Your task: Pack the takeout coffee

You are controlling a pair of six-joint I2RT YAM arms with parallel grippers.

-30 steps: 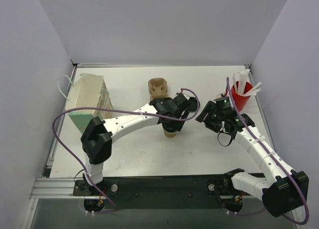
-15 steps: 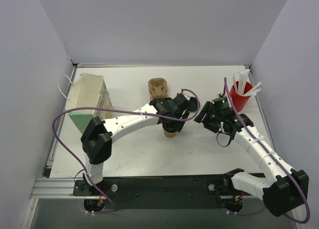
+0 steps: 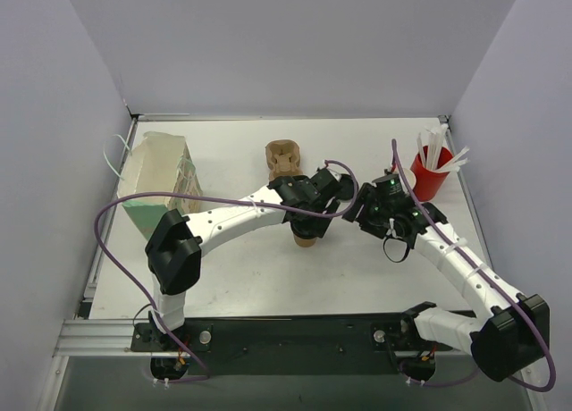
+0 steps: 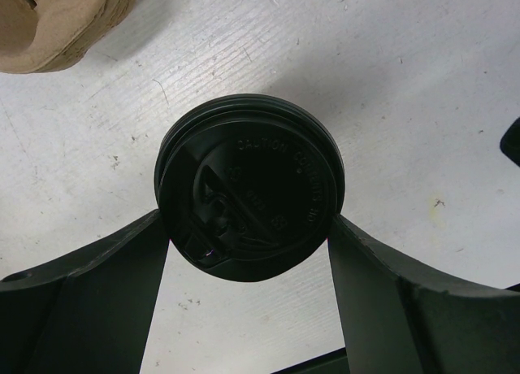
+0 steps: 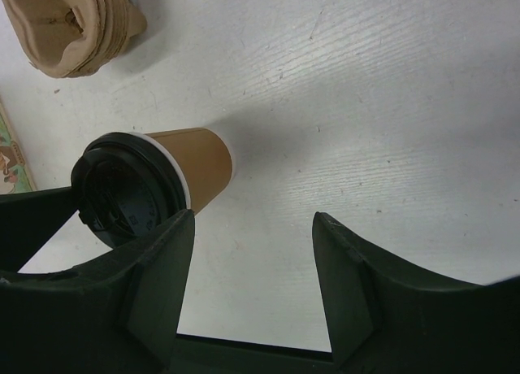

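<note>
The takeout coffee [image 3: 306, 239] is a brown paper cup with a black lid, standing on the white table at the middle. In the left wrist view its lid [image 4: 249, 197] fills the space between my fingers, which press on both sides under the lid rim. My left gripper [image 3: 310, 216] is shut on it from above. My right gripper [image 3: 359, 218] is open and empty, just right of the cup. In the right wrist view the cup [image 5: 195, 164] lies beyond my left finger [image 5: 158, 276], outside the open jaws [image 5: 252, 219].
A moulded brown pulp cup carrier [image 3: 283, 157] lies behind the cup; it also shows in the left wrist view [image 4: 57, 20] and the right wrist view [image 5: 69, 24]. A red cup of white sticks [image 3: 430, 173] stands at the back right. A pale bag [image 3: 161, 183] stands at the left.
My right gripper has moved left, away from the red cup and closer to the coffee. The left arm and the cup have not moved.
</note>
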